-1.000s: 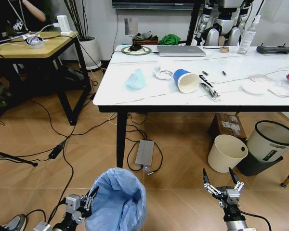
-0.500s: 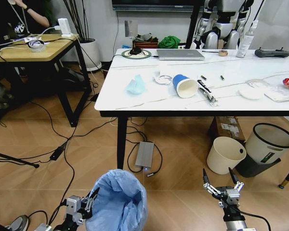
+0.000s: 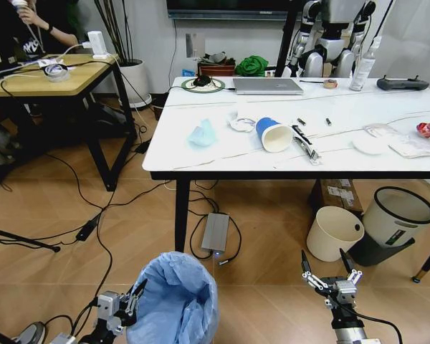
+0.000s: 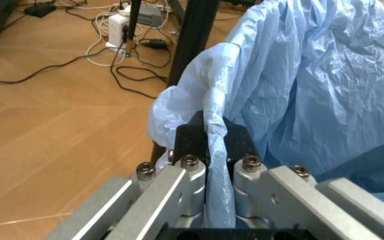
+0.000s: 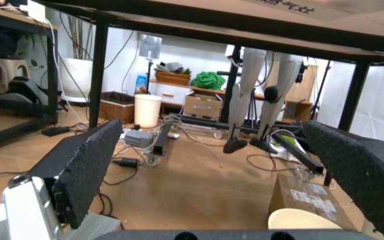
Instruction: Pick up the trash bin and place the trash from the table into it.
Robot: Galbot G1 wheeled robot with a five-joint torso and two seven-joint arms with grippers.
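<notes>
The trash bin [image 3: 178, 297], lined with a crinkly light-blue bag [image 4: 312, 85], hangs low at my front left. My left gripper [image 3: 137, 292] is shut on the bag's bulging rim [image 4: 213, 130]. On the white marble table [image 3: 201, 158] lies trash: a bluish tissue [image 3: 202, 133], a white crumpled tissue [image 3: 241, 123], a tipped blue-white paper cup [image 3: 275, 134], a white lid [image 3: 366, 145], a clear package [image 3: 410, 147] and a red wrapper [image 3: 428, 129]. My right gripper [image 3: 328, 266] stands open low at the front right, holding nothing; its black pads [image 5: 88, 167] are wide apart.
A cream bucket [image 3: 335, 232] and a white-and-dark-grey bin [image 3: 393, 222] stand under the table's right end beside a cardboard box [image 3: 339, 193]. Cables and a grey power unit [image 3: 216, 231] lie on the wooden floor. A laptop [image 3: 266, 85], controller [image 3: 403, 84] and wooden desk [image 3: 54, 75] sit farther back.
The whole head view has shifted: the table sits slightly lower in the picture, so the camera moved. Both grippers and the bin keep their places in the picture.
</notes>
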